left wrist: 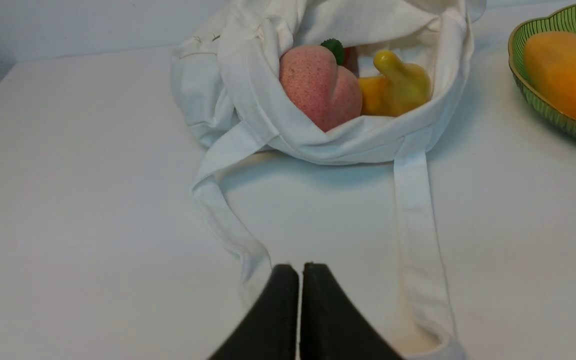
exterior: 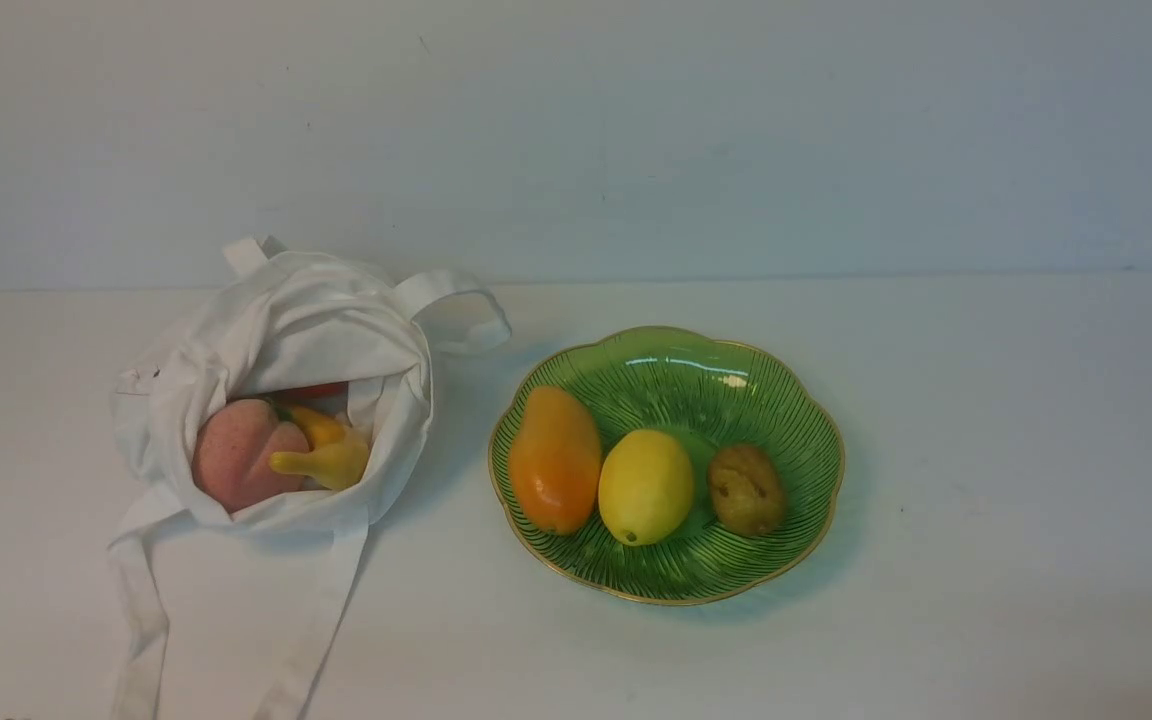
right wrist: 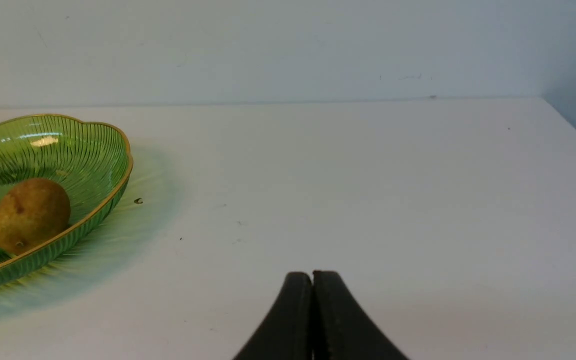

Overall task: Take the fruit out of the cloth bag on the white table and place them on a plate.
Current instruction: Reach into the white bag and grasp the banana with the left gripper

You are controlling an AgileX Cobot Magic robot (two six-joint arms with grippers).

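Observation:
The white cloth bag (exterior: 286,330) lies open on the left of the white table (exterior: 986,450). In its mouth are a pink speckled peach (exterior: 236,455) with a green leaf, a yellow banana (exterior: 331,455) and a sliver of a red fruit (exterior: 311,391) behind them. The green gold-rimmed plate (exterior: 786,400) sits mid-table. My left gripper (left wrist: 300,270) is shut and empty, low over the table in front of the bag (left wrist: 348,140), between its straps. The peach (left wrist: 318,85) and banana (left wrist: 398,85) show there. My right gripper (right wrist: 312,277) is shut and empty, right of the plate (right wrist: 93,145).
The plate holds an orange mango (exterior: 554,460), a yellow lemon (exterior: 646,487) and a brown kiwi-like fruit (exterior: 746,488). The bag's two long straps (exterior: 321,610) trail toward the front table edge. A wall stands behind the table. Neither arm shows in the front view.

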